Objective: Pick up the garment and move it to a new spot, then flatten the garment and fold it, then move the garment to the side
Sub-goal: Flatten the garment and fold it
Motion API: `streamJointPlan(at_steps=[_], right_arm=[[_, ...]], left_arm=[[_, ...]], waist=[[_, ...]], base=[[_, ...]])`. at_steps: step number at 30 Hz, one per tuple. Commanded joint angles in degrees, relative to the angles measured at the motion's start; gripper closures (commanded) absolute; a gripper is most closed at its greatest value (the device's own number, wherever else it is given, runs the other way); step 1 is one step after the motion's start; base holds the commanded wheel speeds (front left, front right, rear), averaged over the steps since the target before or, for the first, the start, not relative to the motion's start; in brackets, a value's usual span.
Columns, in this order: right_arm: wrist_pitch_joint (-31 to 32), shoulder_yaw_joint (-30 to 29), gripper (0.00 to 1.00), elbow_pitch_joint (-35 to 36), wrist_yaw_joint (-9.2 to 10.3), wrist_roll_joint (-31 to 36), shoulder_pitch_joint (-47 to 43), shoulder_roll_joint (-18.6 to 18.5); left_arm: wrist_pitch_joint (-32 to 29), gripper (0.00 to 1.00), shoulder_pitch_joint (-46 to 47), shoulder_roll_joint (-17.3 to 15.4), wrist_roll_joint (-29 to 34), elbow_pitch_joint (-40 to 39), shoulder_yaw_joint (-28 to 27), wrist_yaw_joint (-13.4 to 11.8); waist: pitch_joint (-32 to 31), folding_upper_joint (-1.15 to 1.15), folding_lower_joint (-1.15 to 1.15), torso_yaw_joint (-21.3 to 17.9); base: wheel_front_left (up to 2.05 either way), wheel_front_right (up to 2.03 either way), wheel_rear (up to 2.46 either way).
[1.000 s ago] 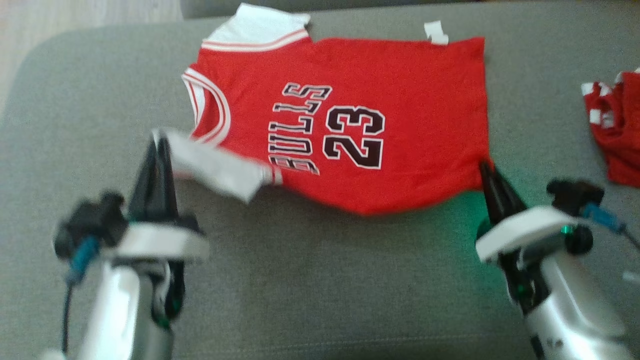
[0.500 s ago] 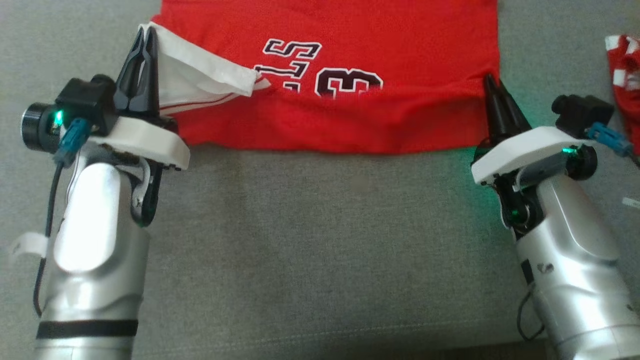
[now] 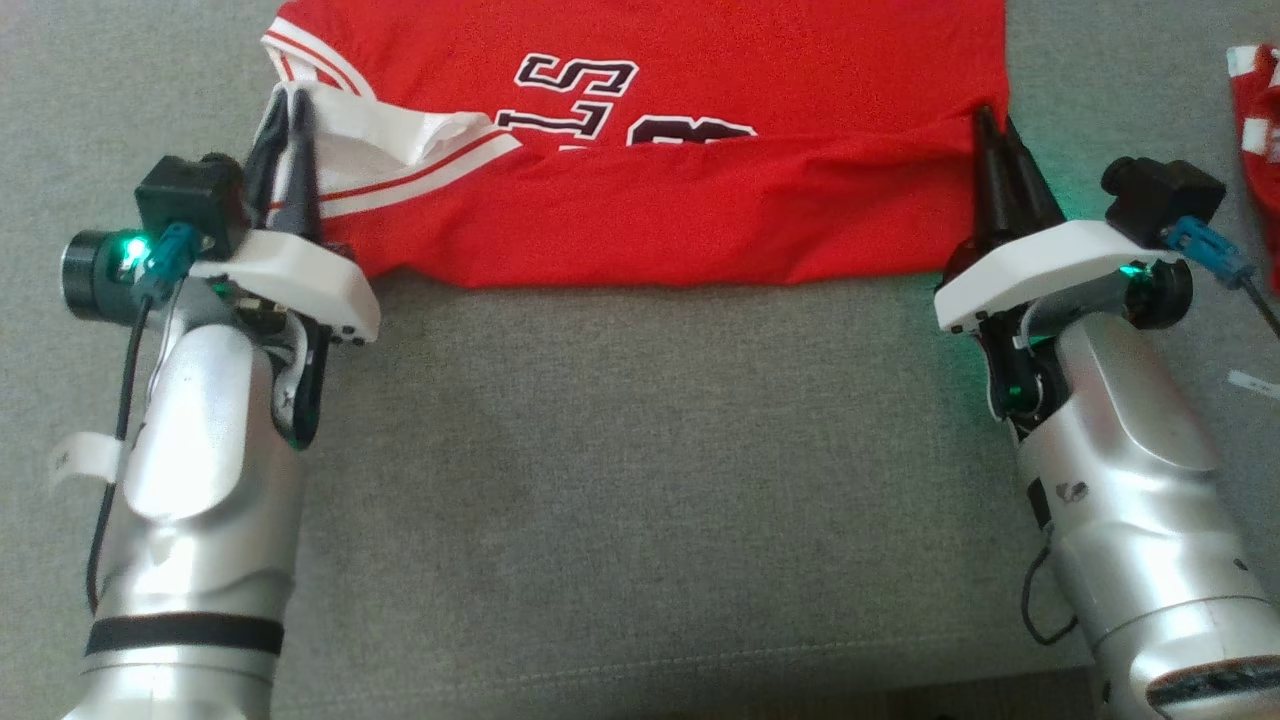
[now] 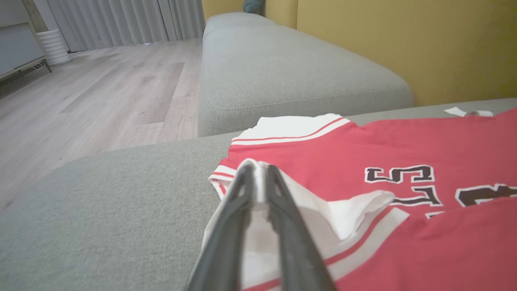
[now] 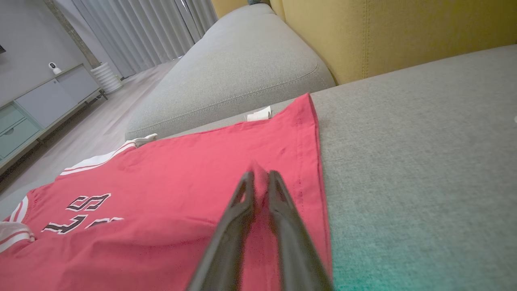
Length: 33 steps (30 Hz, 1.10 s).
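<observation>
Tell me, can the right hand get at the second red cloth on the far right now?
Probably not yet. The right hand is shut on a corner of the jersey, so it is busy. Bare grey cushion lies between it and the red cloth.

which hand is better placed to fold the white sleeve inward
Left: the left hand is shut on the near white sleeve of the garment. The right hand pinches its plain red edge, away from that sleeve.

Red garment (image 3: 700,220), white red-striped sleeve (image 3: 400,130), black lettering (image 3: 575,82), grey cushion (image 3: 640,480)
</observation>
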<state>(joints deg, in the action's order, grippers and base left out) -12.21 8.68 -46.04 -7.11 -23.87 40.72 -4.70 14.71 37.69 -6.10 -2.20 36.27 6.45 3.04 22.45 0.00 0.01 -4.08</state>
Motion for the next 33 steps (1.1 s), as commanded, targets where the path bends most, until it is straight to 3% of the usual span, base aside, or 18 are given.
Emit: streamJointPlan(at_steps=[1,8,15,28,29,31,33], right_arm=[[-1.0,0.8,0.00,1.2,-0.37,0.7,1.1,0.8],[-2.7,0.2,0.00,2.3,-0.37,3.0,-1.9,0.9],[-2.8,-3.9,0.00,6.6,-0.37,5.3,-10.1,0.8],[-2.4,-6.1,0.00,0.3,-0.37,7.5,-12.4,1.5],[-2.2,-5.9,0.16,-0.5,-0.37,7.4,-12.2,1.5],[-2.0,-5.4,1.00,-1.8,-0.37,7.0,-11.7,1.6],[-2.1,-5.1,1.00,-2.3,-0.37,6.8,-11.5,1.6]], left_arm=[[0.3,0.00,1.2,-1.2,-0.5,-2.2,-1.8,-0.3],[0.3,0.00,-6.7,1.4,-2.9,-8.0,-4.1,-2.5],[0.3,0.00,-14.3,3.0,-4.6,-9.9,-2.9,-2.6],[0.3,0.00,-17.9,3.2,-8.5,-11.0,1.2,-4.2],[0.3,0.00,-18.0,3.2,-8.5,-11.0,1.2,-4.3],[0.3,0.00,-18.1,3.2,-8.7,-10.8,1.2,-4.3],[0.3,0.00,-18.1,3.2,-8.7,-10.8,1.2,-4.3]], waist=[[-0.1,0.00,-0.01,0.1],[-1.7,0.00,-0.01,0.7],[-3.4,0.00,-0.01,1.8],[-4.8,0.00,-0.01,3.8],[-4.8,0.00,-0.01,3.9],[-4.9,0.00,-0.01,4.1],[-4.9,0.00,-0.01,4.2]], base=[[0.00,0.00,0.00],[0.00,0.00,0.00],[0.00,0.00,0.00],[0.00,0.00,0.00],[0.00,0.00,0.00],[0.00,0.00,0.00],[0.00,0.00,0.00]])
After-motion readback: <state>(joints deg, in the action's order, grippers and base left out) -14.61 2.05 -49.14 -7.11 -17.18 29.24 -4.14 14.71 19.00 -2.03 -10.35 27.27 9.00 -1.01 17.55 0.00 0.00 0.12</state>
